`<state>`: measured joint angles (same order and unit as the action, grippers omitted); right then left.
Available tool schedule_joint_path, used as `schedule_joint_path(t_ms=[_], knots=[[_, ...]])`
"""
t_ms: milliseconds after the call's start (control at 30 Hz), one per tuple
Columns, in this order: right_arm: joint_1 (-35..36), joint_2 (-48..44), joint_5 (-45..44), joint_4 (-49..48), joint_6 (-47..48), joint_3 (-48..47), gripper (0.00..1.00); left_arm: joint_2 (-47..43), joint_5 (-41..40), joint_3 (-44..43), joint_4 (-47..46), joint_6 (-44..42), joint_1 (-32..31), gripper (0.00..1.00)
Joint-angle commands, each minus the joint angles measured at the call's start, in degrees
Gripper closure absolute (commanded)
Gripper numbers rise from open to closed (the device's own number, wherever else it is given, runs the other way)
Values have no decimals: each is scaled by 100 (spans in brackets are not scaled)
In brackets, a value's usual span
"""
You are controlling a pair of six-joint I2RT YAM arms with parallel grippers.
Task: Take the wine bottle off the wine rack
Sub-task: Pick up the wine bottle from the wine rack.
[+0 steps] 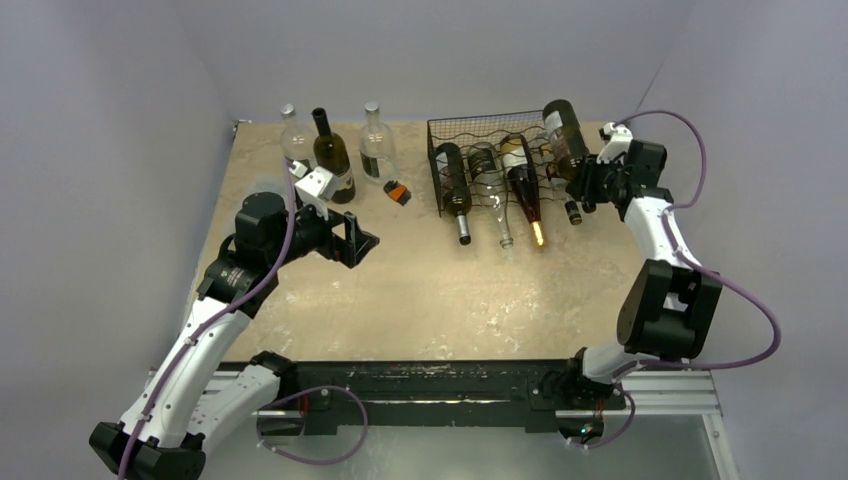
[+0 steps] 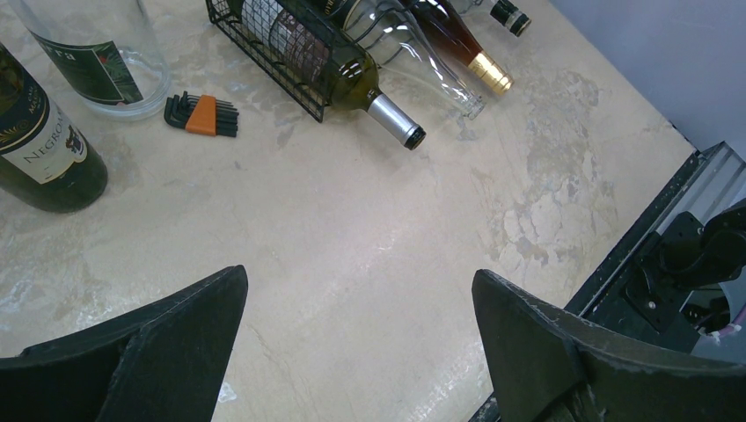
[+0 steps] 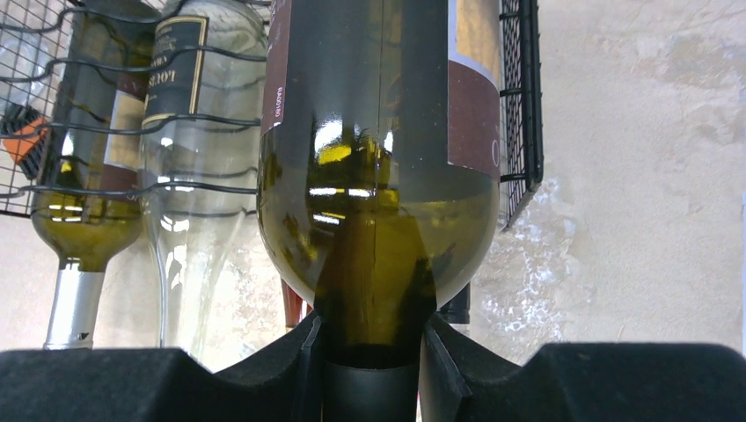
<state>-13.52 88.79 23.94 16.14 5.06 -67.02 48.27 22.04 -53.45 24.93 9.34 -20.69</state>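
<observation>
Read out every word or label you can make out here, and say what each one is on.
"NEGRO", then cut off: white label of the dark standing bottle.
"rra", end of a word: dark label of the clear standing bottle.
"LO", rest unclear: black label of the clear racked bottle.
Fine print on the label of the held wine bottle: too small to read.
</observation>
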Motion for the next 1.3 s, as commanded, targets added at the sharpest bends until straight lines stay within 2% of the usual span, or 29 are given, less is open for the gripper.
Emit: schedule_joint_path(t_ms=[0,600,967,1267], knots=[[-88,-513,380,-1088,-154,3,100,-28,-25,-51,-120,-108,30,0],[-142,-1374,1139,-1186,-63,462,100,106,197,-43,-216,85,96,0],[-134,-1611,1565,-392,594,281,100,200,449,-12,-252,8,100,0],[-133,-1831,1902,432,1332,95,100,189,958,78,-415,-94,98,0]])
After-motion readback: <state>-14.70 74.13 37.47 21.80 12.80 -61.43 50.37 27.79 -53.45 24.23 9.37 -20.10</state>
